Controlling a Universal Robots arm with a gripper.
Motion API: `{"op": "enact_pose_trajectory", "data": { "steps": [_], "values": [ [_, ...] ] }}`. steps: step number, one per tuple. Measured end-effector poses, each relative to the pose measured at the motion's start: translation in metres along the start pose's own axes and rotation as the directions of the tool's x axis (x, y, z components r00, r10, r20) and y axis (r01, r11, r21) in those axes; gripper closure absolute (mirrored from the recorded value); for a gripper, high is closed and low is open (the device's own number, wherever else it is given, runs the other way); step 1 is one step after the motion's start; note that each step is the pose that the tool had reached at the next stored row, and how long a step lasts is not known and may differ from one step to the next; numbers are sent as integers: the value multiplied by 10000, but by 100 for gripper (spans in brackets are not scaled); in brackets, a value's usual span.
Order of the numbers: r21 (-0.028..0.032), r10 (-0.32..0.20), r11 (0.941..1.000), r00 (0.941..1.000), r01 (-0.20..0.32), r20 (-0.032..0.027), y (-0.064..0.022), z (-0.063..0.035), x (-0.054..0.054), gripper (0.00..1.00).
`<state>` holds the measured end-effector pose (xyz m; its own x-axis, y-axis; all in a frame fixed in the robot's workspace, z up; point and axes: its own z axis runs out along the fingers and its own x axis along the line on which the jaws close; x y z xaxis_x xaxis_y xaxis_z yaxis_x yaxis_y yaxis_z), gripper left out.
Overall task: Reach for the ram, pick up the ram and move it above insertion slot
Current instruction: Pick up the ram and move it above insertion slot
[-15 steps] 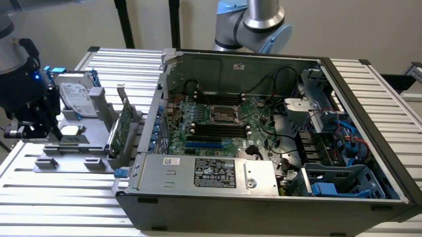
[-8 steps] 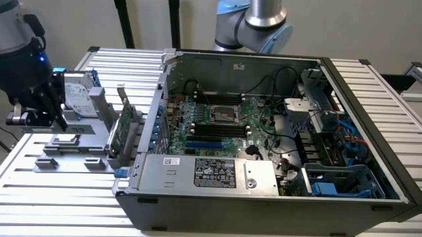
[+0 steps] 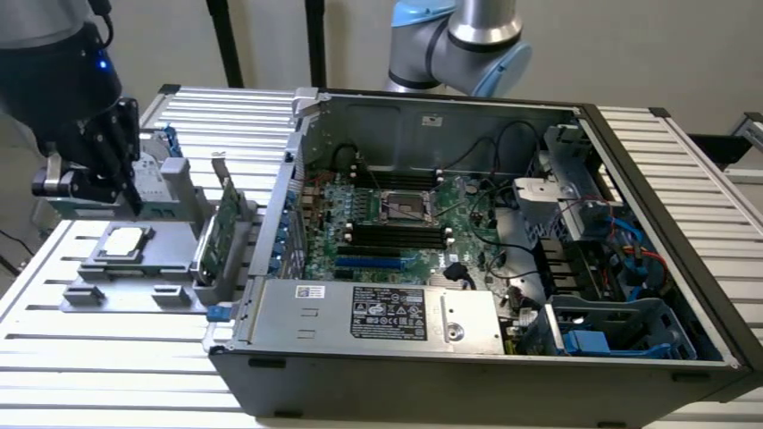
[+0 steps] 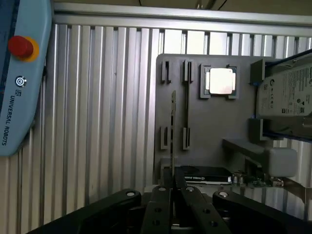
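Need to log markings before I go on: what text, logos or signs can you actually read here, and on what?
"UNIVERSAL ROBOTS", with a round logo: on the blue pendant beside its red button.
Hard drive label: print too small to read.
Power supply label in the computer case: symbols and print too blurred to read.
Black card by the tool: lettering unreadable.

One open computer case (image 3: 477,268), one processor chip (image 4: 220,81), one hard drive (image 4: 287,97).

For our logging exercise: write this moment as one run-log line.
stage: carry | gripper: above tray, closed on ram | ram: held above tray | PC case: open
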<state>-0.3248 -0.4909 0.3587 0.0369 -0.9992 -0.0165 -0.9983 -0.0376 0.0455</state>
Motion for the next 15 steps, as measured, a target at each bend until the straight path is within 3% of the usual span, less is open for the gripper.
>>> {"op": "enact_pose_trajectory", "data": {
  "steps": [6,15],
  "values": [
    [-8,-1,10000,10000,2,21,-222,-183,-4,86],
    [-6,-4,10000,10000,4,84,-529,-289,-23,86]
  ]
}}
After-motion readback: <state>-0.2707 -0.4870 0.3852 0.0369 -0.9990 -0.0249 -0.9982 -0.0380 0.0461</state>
